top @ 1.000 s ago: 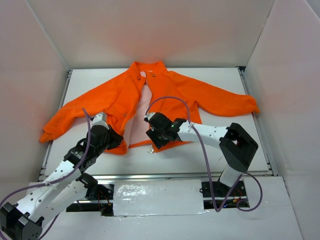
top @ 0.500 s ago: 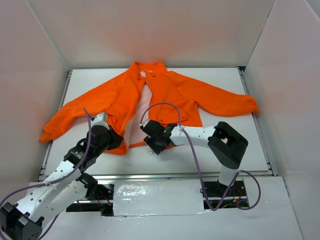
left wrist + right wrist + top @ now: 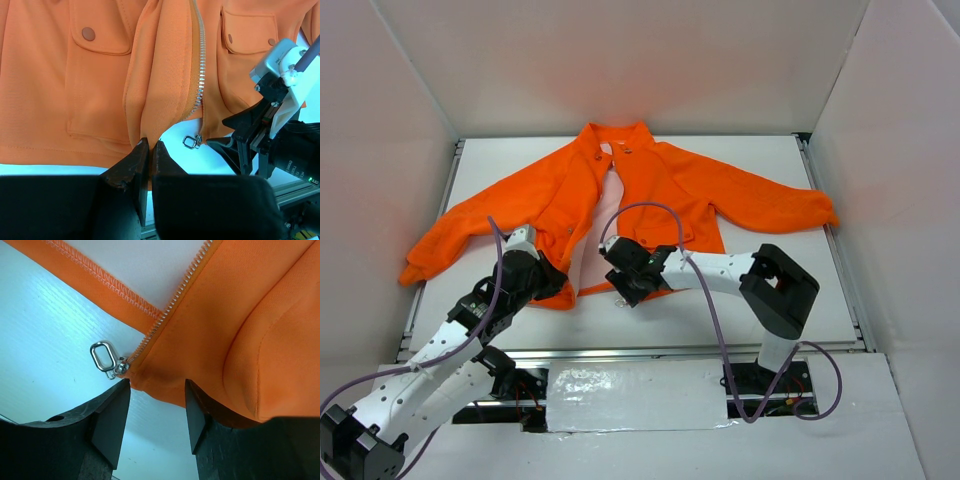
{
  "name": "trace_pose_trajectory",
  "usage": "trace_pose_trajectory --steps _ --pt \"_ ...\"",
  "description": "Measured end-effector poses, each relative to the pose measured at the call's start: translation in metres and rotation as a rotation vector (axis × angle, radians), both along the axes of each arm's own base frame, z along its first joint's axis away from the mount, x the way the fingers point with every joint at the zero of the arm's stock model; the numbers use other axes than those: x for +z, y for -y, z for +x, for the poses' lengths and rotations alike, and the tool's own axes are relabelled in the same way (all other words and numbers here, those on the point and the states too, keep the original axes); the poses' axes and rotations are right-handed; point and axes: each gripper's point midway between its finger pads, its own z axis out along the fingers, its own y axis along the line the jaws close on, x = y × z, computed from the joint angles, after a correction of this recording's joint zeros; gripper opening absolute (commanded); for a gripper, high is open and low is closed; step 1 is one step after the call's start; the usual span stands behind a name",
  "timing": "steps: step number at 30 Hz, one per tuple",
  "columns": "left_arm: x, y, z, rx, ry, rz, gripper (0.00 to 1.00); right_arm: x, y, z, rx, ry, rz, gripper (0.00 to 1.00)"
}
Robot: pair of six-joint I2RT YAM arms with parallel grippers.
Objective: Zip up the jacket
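The orange jacket lies open on the white table, collar at the far side. My left gripper is shut on the bottom hem of the jacket's left front panel; its fingertips pinch the fabric edge. My right gripper is open at the bottom corner of the right panel. The silver zipper pull hangs off the zipper's lower end, just above and left of my right gripper. It also shows in the left wrist view.
White walls enclose the table on three sides. The jacket's sleeves spread toward the left and right walls. A metal rail runs along the table's near edge.
My right gripper has moved down slightly at the zipper's lower end. The left arm has not moved.
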Motion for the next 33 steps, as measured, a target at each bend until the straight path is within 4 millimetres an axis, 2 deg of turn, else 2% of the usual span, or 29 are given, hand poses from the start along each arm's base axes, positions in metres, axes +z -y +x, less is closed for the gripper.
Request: trace_pose_trajectory --steps 5,12,15,19,20,21,28,33 --pt "0.000 0.001 -0.001 -0.007 -0.002 -0.003 0.00 0.000 -0.002 0.001 0.000 0.004 0.006 0.55" --pt "0.000 0.002 -0.001 -0.010 -0.003 -0.003 0.00 -0.011 -0.002 0.001 -0.002 -0.012 -0.012 0.54" --pt "0.000 0.002 -0.001 -0.012 -0.004 -0.003 0.00 -0.012 -0.005 0.001 -0.001 -0.020 -0.008 0.44" --pt "0.000 0.002 -0.001 -0.014 -0.005 -0.004 0.00 -0.013 -0.013 0.001 -0.001 -0.035 0.016 0.16" --pt "0.000 0.002 -0.001 -0.014 -0.004 -0.004 0.00 -0.013 -0.014 0.001 -0.004 -0.037 0.022 0.05" --pt "0.000 0.002 -0.001 -0.015 -0.005 -0.004 0.00 -0.013 -0.015 0.000 -0.004 -0.040 0.027 0.01" --pt "0.000 0.003 -0.002 -0.017 -0.006 -0.006 0.00 -0.012 -0.017 -0.001 -0.034 -0.054 0.049 0.00" --pt "0.000 0.009 0.000 -0.038 -0.008 -0.022 0.00 -0.007 -0.012 -0.002 -0.157 -0.050 0.088 0.00"
